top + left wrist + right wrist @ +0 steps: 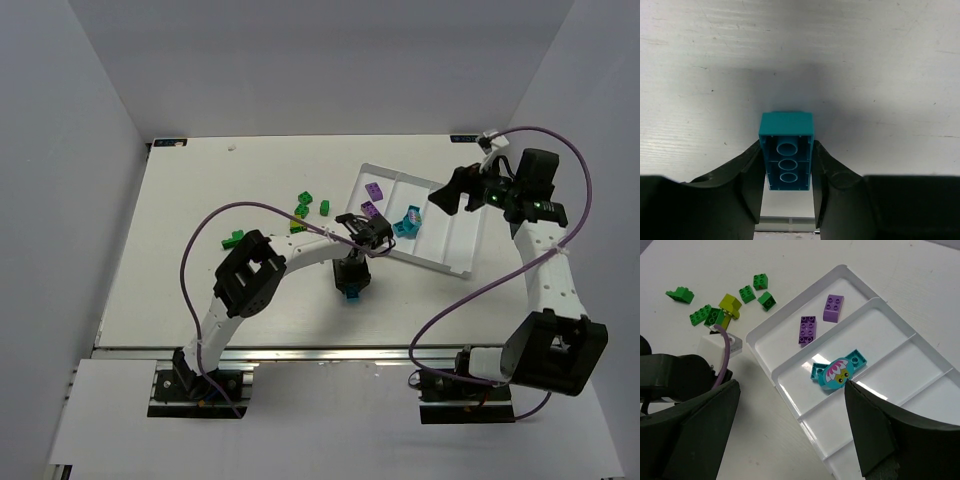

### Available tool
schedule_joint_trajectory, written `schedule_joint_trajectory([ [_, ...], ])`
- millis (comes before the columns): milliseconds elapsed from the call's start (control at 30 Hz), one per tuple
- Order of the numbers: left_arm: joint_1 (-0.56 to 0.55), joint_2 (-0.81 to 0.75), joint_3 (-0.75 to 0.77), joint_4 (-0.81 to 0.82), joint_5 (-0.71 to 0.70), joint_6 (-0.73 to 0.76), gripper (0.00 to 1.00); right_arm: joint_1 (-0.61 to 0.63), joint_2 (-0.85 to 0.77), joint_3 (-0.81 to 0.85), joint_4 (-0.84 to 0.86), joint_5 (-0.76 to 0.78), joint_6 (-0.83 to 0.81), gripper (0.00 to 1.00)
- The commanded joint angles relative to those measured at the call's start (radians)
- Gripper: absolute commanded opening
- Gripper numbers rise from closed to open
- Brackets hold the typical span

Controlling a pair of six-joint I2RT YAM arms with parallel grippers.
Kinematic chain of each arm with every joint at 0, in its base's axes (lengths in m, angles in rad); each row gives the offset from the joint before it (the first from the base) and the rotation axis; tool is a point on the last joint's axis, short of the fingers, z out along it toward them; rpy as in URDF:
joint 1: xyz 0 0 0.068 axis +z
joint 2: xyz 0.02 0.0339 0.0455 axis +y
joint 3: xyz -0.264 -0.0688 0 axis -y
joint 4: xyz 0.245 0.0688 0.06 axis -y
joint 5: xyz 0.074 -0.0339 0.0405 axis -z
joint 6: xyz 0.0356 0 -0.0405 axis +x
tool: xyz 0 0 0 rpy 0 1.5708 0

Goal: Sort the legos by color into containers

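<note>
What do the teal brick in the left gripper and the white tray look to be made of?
The teal brick looks like hard moulded plastic with a smooth, slightly matte finish; its hollow underside shows three round tubes. The white tray is probably thin formed plastic with a glossy finish, judging by the bright glare streaks on its floor and its rounded raised dividers.

I'm seeing a flat white matte tabletop [200, 190], boxed in by plain pale grey panels: far wall [320, 60], left wall [60, 200], right wall [605, 110]. Soft, even light. A silver metal rail [300, 352] lines the near edge.
</note>
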Motion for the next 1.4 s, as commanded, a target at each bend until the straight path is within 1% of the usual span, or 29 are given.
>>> schedule_joint_trajectory([
  [0, -0.001, -0.05, 0.013, 0.012, 0.03, 0.041, 0.0, -0.018, -0.068, -0.01, 0.014, -0.053, -0.011, 0.89],
  [67, -0.001, -0.089, -0.005, 0.053, 0.051, 0.083, 0.0, -0.026, -0.081, -0.016, 0.01, -0.059, -0.025, 0.89],
  [100, -0.001, -0.116, -0.048, 0.126, 0.067, 0.111, 0.0, -0.027, -0.086, -0.025, -0.003, -0.063, -0.04, 0.89],
  [133, 0.0, -0.169, -0.068, 0.173, 0.088, 0.129, 0.0, -0.035, -0.091, -0.031, -0.01, -0.073, -0.062, 0.89],
  [200, 0.008, -0.206, -0.089, 0.28, 0.116, 0.17, 0.0, -0.049, -0.106, -0.054, -0.035, -0.118, -0.115, 0.89],
  [267, 0.018, -0.217, -0.074, 0.338, 0.13, 0.215, 0.0, -0.072, -0.118, -0.062, -0.062, -0.168, -0.173, 0.89],
  [367, 0.046, -0.162, 0.018, 0.395, 0.169, 0.279, 0.0, -0.089, -0.134, -0.077, -0.093, -0.186, -0.201, 0.84],
  [400, 0.054, -0.134, 0.059, 0.391, 0.179, 0.302, 0.0, -0.092, -0.135, -0.08, -0.099, -0.186, -0.212, 0.72],
  [467, 0.071, -0.035, 0.212, 0.366, 0.187, 0.333, 0.01, -0.098, -0.137, -0.076, -0.132, -0.188, -0.227, 0.54],
  [500, 0.074, 0.002, 0.269, 0.336, 0.188, 0.362, 0.03, -0.1, -0.138, -0.076, -0.142, -0.188, -0.244, 0.34],
  [533, 0.084, 0.037, 0.326, 0.319, 0.188, 0.37, 0.04, -0.104, -0.14, -0.073, -0.147, -0.189, -0.246, 0.26],
  [567, 0.091, 0.104, 0.433, 0.287, 0.188, 0.378, 0.07, -0.107, -0.144, -0.074, -0.147, -0.189, -0.246, 0.2],
  [600, 0.097, 0.134, 0.478, 0.277, 0.2, 0.387, 0.08, -0.112, -0.149, -0.076, -0.147, -0.189, -0.247, 0.16],
  [633, 0.11, 0.159, 0.516, 0.268, 0.205, 0.39, 0.09, -0.115, -0.152, -0.076, -0.147, -0.186, -0.247, 0.17],
  [667, 0.115, 0.176, 0.558, 0.268, 0.21, 0.388, 0.15, -0.115, -0.157, -0.077, -0.145, -0.185, -0.247, 0.18],
  [733, 0.129, 0.191, 0.552, 0.286, 0.231, 0.384, 0.22, -0.119, -0.157, -0.076, -0.145, -0.182, -0.246, 0.25],
  [767, 0.13, 0.19, 0.543, 0.308, 0.234, 0.384, 0.28, -0.121, -0.155, -0.074, -0.145, -0.18, -0.244, 0.28],
  [800, 0.13, 0.182, 0.52, 0.319, 0.237, 0.384, 0.36, -0.123, -0.154, -0.073, -0.145, -0.182, -0.243, 0.34],
  [867, 0.132, 0.18, 0.507, 0.34, 0.254, 0.382, 0.51, -0.126, -0.147, -0.071, -0.145, -0.183, -0.241, 0.4],
  [900, 0.132, 0.18, 0.504, 0.343, 0.262, 0.382, 0.64, -0.126, -0.147, -0.071, -0.145, -0.183, -0.241, 0.46],
  [933, 0.134, 0.183, 0.503, 0.346, 0.271, 0.382, 0.67, -0.126, -0.144, -0.071, -0.147, -0.188, -0.241, 0.5],
  [1000, 0.132, 0.179, 0.498, 0.365, 0.282, 0.382, 0.71, -0.126, -0.141, -0.071, -0.148, -0.192, -0.243, 0.55],
  [1133, 0.132, 0.156, 0.487, 0.398, 0.291, 0.378, 0.72, -0.126, -0.135, -0.076, -0.164, -0.195, -0.26, 0.6],
  [1167, 0.134, 0.151, 0.487, 0.4, 0.292, 0.373, 0.72, -0.126, -0.135, -0.076, -0.17, -0.197, -0.273, 0.65],
  [1233, 0.134, 0.127, 0.481, 0.4, 0.28, 0.375, 0.71, -0.126, -0.134, -0.073, -0.207, -0.209, -0.304, 0.71],
  [1267, 0.137, 0.113, 0.474, 0.399, 0.268, 0.376, 0.71, -0.126, -0.135, -0.07, -0.227, -0.218, -0.366, 0.77],
  [1300, 0.144, 0.096, 0.46, 0.399, 0.256, 0.379, 0.7, -0.126, -0.137, -0.063, -0.256, -0.252, -0.41, 0.82],
  [1333, 0.149, 0.069, 0.41, 0.411, 0.244, 0.384, 0.65, -0.126, -0.14, -0.065, -0.315, -0.287, -0.457, 0.87],
  [1367, 0.16, 0.001, 0.367, 0.429, 0.24, 0.39, 0.6, -0.126, -0.14, -0.066, -0.351, -0.318, -0.518, 0.9],
])
